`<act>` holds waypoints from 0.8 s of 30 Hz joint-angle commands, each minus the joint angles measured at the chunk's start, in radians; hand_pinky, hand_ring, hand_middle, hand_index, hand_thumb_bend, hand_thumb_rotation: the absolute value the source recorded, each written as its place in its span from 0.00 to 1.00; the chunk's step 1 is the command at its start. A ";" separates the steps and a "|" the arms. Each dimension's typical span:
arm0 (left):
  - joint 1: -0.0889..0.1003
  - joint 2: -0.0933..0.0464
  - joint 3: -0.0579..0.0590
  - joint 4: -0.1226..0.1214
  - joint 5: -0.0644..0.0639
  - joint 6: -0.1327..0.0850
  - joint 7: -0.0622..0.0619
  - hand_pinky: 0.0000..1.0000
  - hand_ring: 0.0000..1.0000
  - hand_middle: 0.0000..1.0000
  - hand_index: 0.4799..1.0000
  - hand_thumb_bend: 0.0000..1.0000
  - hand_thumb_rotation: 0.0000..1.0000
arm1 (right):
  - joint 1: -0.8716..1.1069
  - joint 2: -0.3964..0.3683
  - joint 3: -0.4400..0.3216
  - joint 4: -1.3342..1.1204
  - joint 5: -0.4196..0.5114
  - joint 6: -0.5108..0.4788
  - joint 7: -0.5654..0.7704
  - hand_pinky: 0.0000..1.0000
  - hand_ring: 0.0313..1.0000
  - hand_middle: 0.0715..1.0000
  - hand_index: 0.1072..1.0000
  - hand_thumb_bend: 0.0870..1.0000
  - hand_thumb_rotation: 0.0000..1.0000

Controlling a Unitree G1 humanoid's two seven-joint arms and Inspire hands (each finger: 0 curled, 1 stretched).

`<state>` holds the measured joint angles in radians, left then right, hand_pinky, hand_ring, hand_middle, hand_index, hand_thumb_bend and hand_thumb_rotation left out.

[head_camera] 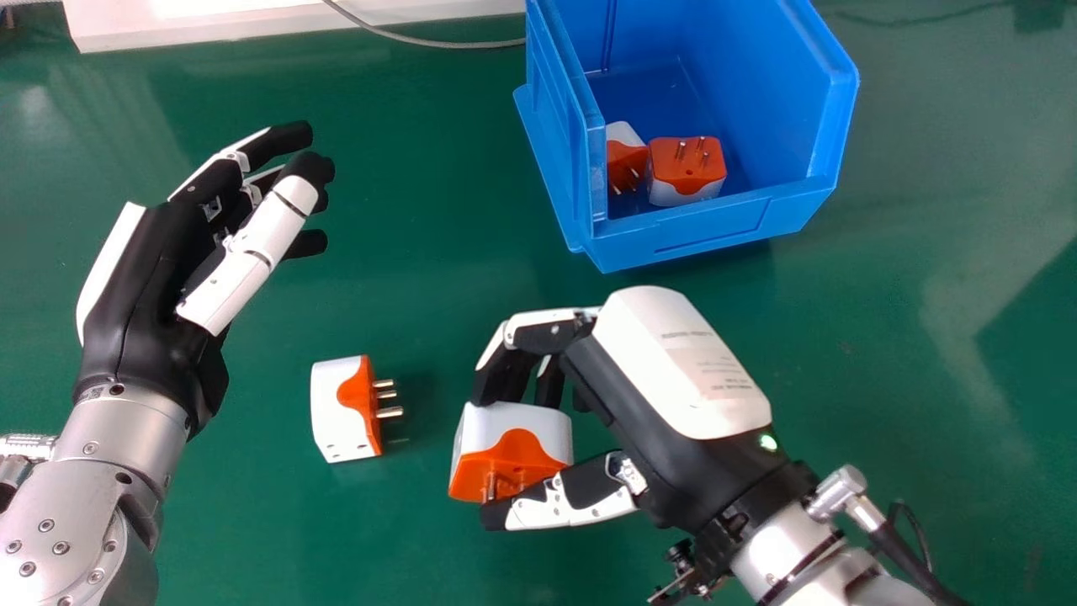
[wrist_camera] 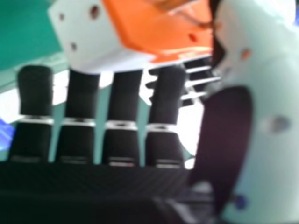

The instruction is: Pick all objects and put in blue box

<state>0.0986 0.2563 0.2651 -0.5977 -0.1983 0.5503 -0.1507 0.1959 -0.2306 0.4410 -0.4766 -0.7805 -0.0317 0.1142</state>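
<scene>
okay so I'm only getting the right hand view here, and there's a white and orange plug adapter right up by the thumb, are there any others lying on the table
Observer: Yes, one. A loose adapter lies on the green table, to the left of your right hand, with its pins toward that hand.
Operator: Okay, and is anything in the container?
Observer: Two boxed adapters are in the blue box, near its front wall.
Operator: What about the other arm, is it holding anything?
Observer: No. The left hand is open with nothing in it, to the left of the blue box.
</scene>
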 commanded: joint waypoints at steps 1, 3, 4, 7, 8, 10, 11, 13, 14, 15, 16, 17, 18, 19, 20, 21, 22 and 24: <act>-0.005 0.014 0.014 -0.021 -0.013 -0.007 -0.006 0.75 0.82 0.79 0.65 0.52 0.55 | 0.020 0.013 -0.017 -0.058 0.026 0.004 -0.001 0.35 0.42 0.47 0.44 0.45 0.00; -0.005 0.014 0.016 -0.020 -0.014 -0.008 -0.008 0.75 0.82 0.79 0.65 0.52 0.55 | 0.035 0.014 -0.024 -0.074 0.028 0.008 0.000 0.35 0.42 0.47 0.44 0.45 0.00; -0.005 0.014 0.017 -0.020 -0.014 -0.007 -0.009 0.75 0.82 0.79 0.65 0.52 0.55 | 0.040 0.015 -0.026 -0.079 0.028 0.008 -0.001 0.35 0.42 0.47 0.44 0.45 0.00; -0.004 0.014 0.020 -0.023 -0.016 -0.005 -0.013 0.75 0.82 0.79 0.65 0.52 0.55 | 0.061 0.016 -0.038 -0.115 0.012 0.031 0.007 0.35 0.41 0.47 0.44 0.45 0.00; -0.004 0.014 0.021 -0.022 -0.016 -0.005 -0.014 0.75 0.82 0.79 0.65 0.52 0.55 | 0.065 0.016 -0.042 -0.129 0.001 0.040 0.011 0.35 0.41 0.47 0.44 0.45 0.00; -0.009 0.014 0.022 -0.014 -0.015 -0.007 -0.017 0.75 0.82 0.79 0.65 0.52 0.55 | 0.066 0.016 -0.052 -0.143 -0.008 0.047 0.011 0.35 0.41 0.47 0.44 0.45 0.00; -0.010 0.014 0.022 -0.011 -0.014 -0.008 -0.018 0.75 0.82 0.79 0.65 0.53 0.55 | 0.068 0.016 -0.061 -0.153 -0.010 0.049 0.009 0.35 0.41 0.47 0.45 0.45 0.00; -0.010 0.013 0.023 -0.010 -0.013 -0.009 -0.021 0.75 0.82 0.79 0.65 0.53 0.55 | 0.072 0.016 -0.080 -0.164 -0.009 0.040 -0.010 0.35 0.41 0.47 0.44 0.45 0.00; -0.009 0.012 0.023 -0.010 -0.012 -0.010 -0.021 0.75 0.82 0.79 0.65 0.53 0.55 | 0.073 0.016 -0.086 -0.165 -0.008 0.034 -0.017 0.35 0.41 0.47 0.44 0.45 0.00; -0.009 0.012 0.023 -0.011 -0.012 -0.009 -0.021 0.75 0.82 0.79 0.65 0.53 0.56 | 0.074 0.018 -0.097 -0.163 0.000 0.022 -0.034 0.35 0.41 0.47 0.44 0.45 0.00; -0.011 0.012 0.023 -0.009 -0.012 -0.009 -0.022 0.75 0.82 0.79 0.65 0.53 0.56 | 0.073 0.019 -0.109 -0.159 0.009 0.009 -0.052 0.35 0.41 0.47 0.44 0.45 0.00; -0.012 0.012 0.023 -0.007 -0.012 -0.010 -0.022 0.75 0.82 0.79 0.65 0.53 0.56 | 0.073 0.019 -0.121 -0.156 0.017 -0.002 -0.068 0.35 0.41 0.47 0.44 0.45 0.00; -0.012 0.012 0.023 -0.005 -0.012 -0.011 -0.022 0.75 0.82 0.79 0.65 0.54 0.56 | 0.072 0.020 -0.132 -0.154 0.021 -0.010 -0.080 0.35 0.41 0.47 0.44 0.45 0.00; -0.013 0.013 0.024 -0.003 -0.012 -0.012 -0.023 0.76 0.82 0.79 0.65 0.54 0.56 | 0.070 0.021 -0.139 -0.152 0.023 -0.015 -0.086 0.34 0.41 0.47 0.44 0.45 0.00; -0.014 0.013 0.025 0.000 -0.012 -0.013 -0.023 0.76 0.82 0.79 0.65 0.54 0.56 | 0.070 0.022 -0.150 -0.154 0.022 -0.016 -0.094 0.34 0.41 0.47 0.44 0.45 0.00; -0.014 0.014 0.026 0.002 -0.012 -0.013 -0.024 0.76 0.82 0.79 0.65 0.54 0.56 | 0.068 0.024 -0.161 -0.157 0.015 -0.014 -0.103 0.34 0.41 0.48 0.44 0.45 0.00; -0.015 0.015 0.027 0.004 -0.012 -0.013 -0.025 0.76 0.82 0.79 0.65 0.54 0.56 | 0.068 0.027 -0.173 -0.163 0.004 -0.008 -0.110 0.30 0.41 0.47 0.44 0.45 0.00; -0.017 0.017 0.030 0.012 -0.012 -0.017 -0.027 0.76 0.82 0.79 0.65 0.54 0.56 | 0.067 0.037 -0.193 -0.178 -0.017 0.011 -0.112 0.30 0.41 0.47 0.44 0.45 0.00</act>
<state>0.0939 0.2594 0.2829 -0.5784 -0.1993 0.5539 -0.1729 0.2732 -0.2057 0.2704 -0.6050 -0.7887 -0.0222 0.0258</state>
